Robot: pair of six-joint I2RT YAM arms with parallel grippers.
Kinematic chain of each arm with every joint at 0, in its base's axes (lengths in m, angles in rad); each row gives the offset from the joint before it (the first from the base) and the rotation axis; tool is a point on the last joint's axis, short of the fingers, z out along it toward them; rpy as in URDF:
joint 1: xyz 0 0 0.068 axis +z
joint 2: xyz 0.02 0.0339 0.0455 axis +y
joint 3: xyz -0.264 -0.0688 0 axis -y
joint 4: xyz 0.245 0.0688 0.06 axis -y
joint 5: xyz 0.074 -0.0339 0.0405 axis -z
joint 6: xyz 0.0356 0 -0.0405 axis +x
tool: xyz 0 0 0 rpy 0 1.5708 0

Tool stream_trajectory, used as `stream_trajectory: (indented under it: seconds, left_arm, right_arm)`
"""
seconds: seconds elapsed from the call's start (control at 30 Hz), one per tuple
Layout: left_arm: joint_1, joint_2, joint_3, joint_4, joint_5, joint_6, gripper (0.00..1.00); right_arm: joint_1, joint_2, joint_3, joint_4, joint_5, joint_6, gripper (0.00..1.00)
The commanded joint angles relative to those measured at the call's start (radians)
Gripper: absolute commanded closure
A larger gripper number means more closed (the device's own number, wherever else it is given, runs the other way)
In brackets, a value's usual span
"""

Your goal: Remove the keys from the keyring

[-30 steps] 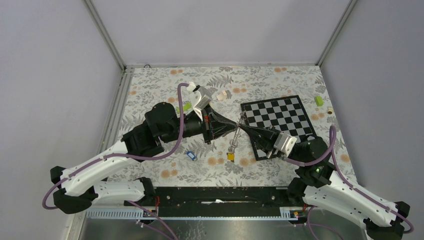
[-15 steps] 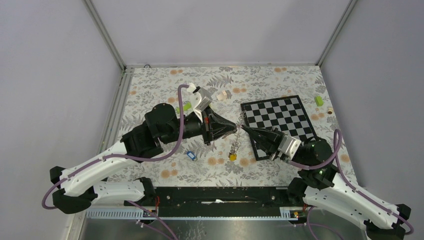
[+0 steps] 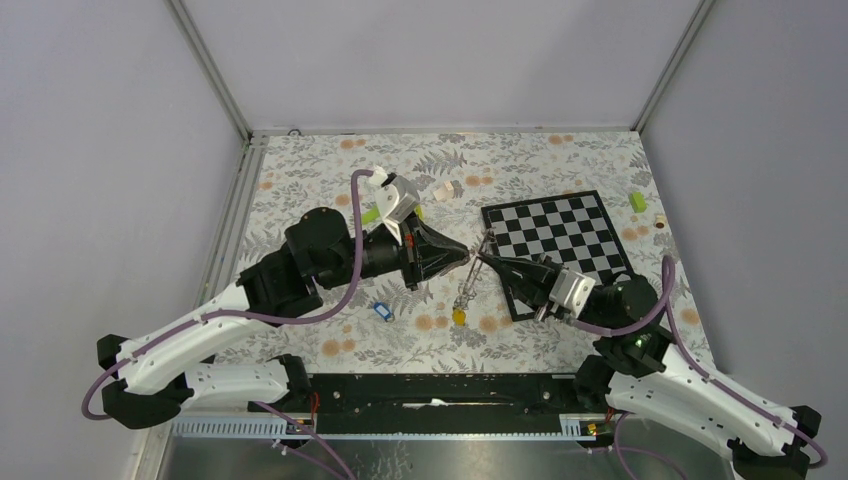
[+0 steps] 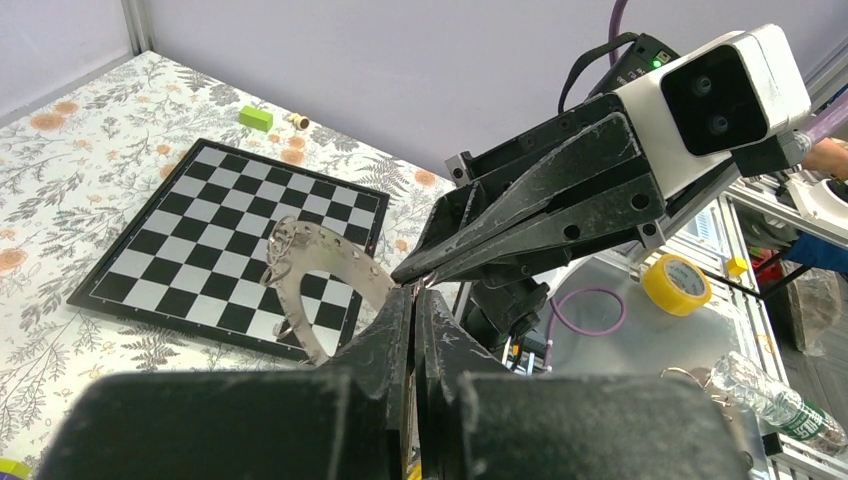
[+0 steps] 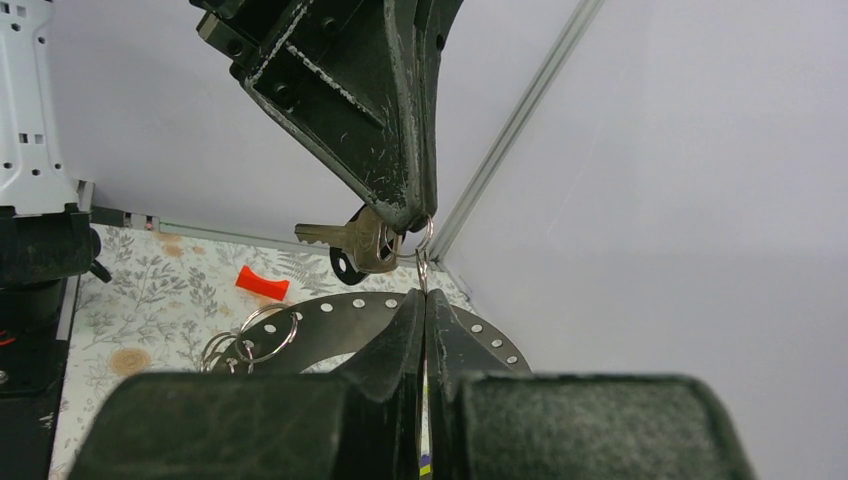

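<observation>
Nudged yellow key [image 3: 459, 316] slightly left since earlier, dangling off keyring [image 4: 325, 247]. Left hand [image 3: 466, 256] and right hand [image 3: 481, 262] pressed together, tips meeting, pinching keyring above counter [image 3: 300, 170]. One blue key [image 3: 380, 311] on counter.

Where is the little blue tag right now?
In the top view the blue tag lies by itself on the flowery table, just on the near side of the left arm and left of the yellow tag.
</observation>
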Motion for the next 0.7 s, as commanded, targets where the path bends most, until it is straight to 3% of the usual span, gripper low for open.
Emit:
stream_trajectory:
  seconds: [0.0, 0.67]
  left_arm:
    - [-0.002, -0.022, 0.027, 0.042, 0.02, -0.02, 1.0]
    - [-0.002, -0.039, 0.025, 0.032, -0.011, -0.011, 1.0]
  right_arm:
    - [-0.002, 0.027, 0.046, 0.033, 0.002, 0.023, 1.0]
    - [-0.002, -0.024, 0.014, 0.036, 0.032, 0.02, 1.0]
